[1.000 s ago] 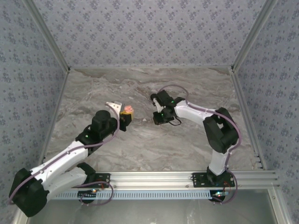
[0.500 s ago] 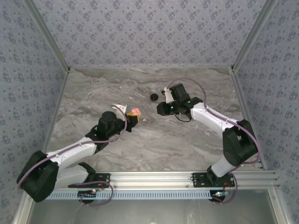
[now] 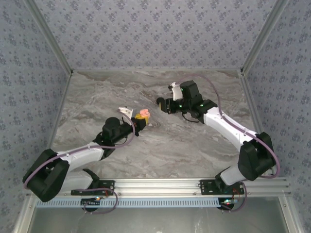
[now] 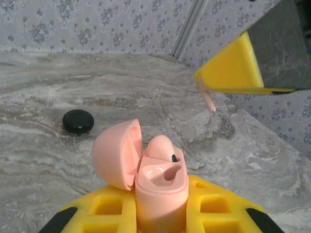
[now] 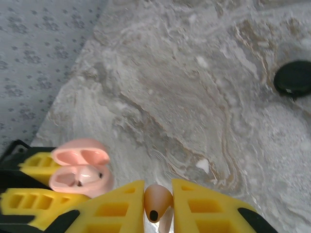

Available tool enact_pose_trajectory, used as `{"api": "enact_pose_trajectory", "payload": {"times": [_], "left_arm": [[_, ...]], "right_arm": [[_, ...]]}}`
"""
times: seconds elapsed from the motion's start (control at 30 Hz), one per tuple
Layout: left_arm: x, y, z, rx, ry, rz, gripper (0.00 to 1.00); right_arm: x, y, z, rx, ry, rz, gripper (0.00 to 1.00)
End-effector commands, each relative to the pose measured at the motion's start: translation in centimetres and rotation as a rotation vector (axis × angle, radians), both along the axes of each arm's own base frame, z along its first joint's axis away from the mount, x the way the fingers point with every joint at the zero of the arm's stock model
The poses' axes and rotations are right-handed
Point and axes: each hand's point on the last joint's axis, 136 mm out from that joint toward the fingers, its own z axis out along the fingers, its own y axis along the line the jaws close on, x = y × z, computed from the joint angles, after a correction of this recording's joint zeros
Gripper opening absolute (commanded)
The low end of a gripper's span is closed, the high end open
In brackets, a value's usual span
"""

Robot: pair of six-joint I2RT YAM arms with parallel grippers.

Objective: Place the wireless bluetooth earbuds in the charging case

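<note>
My left gripper (image 4: 160, 206) is shut on the open pink charging case (image 4: 160, 189), which stands upright between the yellow pads (image 4: 107, 208). Its lid (image 4: 116, 153) is tipped back to the left. One pale pink earbud (image 4: 159, 145) sits in the far slot, and the near slot (image 4: 170, 173) is hollow. My right gripper (image 5: 158, 196) is shut on a second pale pink earbud (image 5: 158, 203), its stem pointing down. In the left wrist view that earbud's stem (image 4: 209, 100) hangs above and to the right of the case. From above, the case (image 3: 143, 115) sits left of my right gripper (image 3: 167, 105).
A black round disc (image 3: 160, 101) lies on the marble table (image 3: 194, 145) just beyond the two grippers. It is the black disc (image 4: 77, 121) left of the case and the black disc (image 5: 294, 77) at the right edge. Patterned walls (image 3: 155, 34) close in three sides.
My left gripper carried the case to the right. My right gripper moved away from the near side with the earbud, and the black disc stayed in view.
</note>
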Motion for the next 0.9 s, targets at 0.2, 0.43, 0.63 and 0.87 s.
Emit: {"api": "enact_pose_trajectory", "payload": {"times": [0.2, 0.43, 0.63, 0.87], "left_arm": [[0.2, -1.4, 2.9, -0.066, -0.117, -0.039, 0.15], [0.7, -2.3, 4.6, -0.101, -0.148, -0.045, 0.15], [1.0, -2.7, 6.1, -0.125, -0.163, -0.039, 0.15], [1.0, -3.0, 7.0, -0.139, -0.166, -0.038, 0.15]], "right_arm": [[-1.2, 2.5, 8.3, 0.119, -0.187, 0.084, 0.19], [-2.4, 4.1, 9.6, 0.128, -0.240, 0.127, 0.20], [-2.7, 4.7, 9.5, 0.118, -0.263, 0.129, 0.20], [-2.7, 4.9, 9.7, 0.112, -0.282, 0.120, 0.20]]}}
